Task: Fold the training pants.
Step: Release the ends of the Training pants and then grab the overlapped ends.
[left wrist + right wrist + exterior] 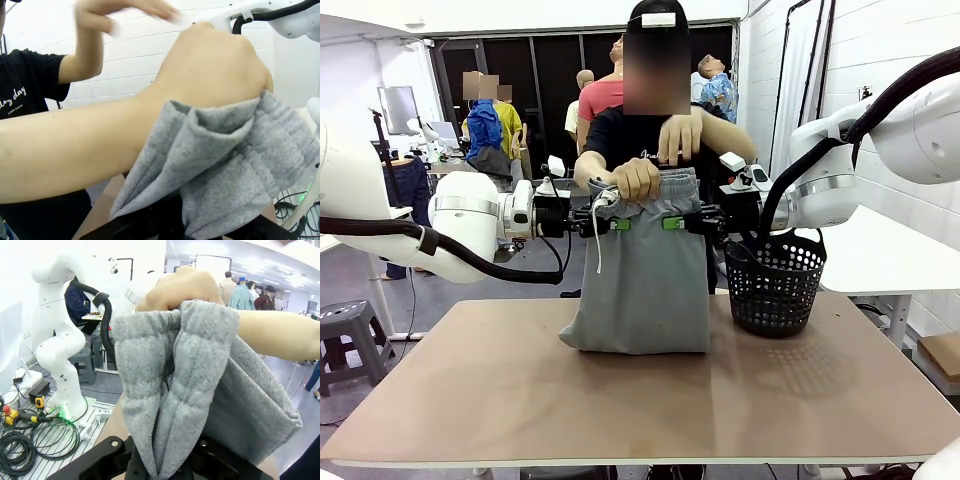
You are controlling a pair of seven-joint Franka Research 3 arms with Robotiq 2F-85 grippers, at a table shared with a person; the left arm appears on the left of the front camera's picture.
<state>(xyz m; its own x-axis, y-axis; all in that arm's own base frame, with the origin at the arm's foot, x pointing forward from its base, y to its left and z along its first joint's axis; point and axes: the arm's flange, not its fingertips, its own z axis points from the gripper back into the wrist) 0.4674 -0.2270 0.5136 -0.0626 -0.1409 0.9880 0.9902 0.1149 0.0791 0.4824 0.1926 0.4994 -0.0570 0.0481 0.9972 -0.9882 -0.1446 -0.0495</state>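
Grey jersey, the training pants [635,280] hung upright above the middle of the wooden table [620,400], their waistband up and their lower end bunched and resting on the tabletop. The left gripper [617,223] came in level from the left and was clamped on the fabric just below the waistband. The right gripper [672,222] faced it from the other side at the same height and was likewise closed on the cloth, green pads showing against the grey. A person's hand [635,180] gripped the gathered waistband from above, near its left corner, fist closed over the cloth. The other hand [678,138] was raised in front of the person's chest, apart from the garment. The white drawstring [597,240] dangled from the waistband down the left edge of the pants. In the left wrist view the fist sat on top of the folds, with the grey fabric dropping between the dark fingers at the bottom edge, and the right wrist view showed the same from the opposite side. A black mesh basket [775,285] stood on the table to the right of the pants, near but not touching them.
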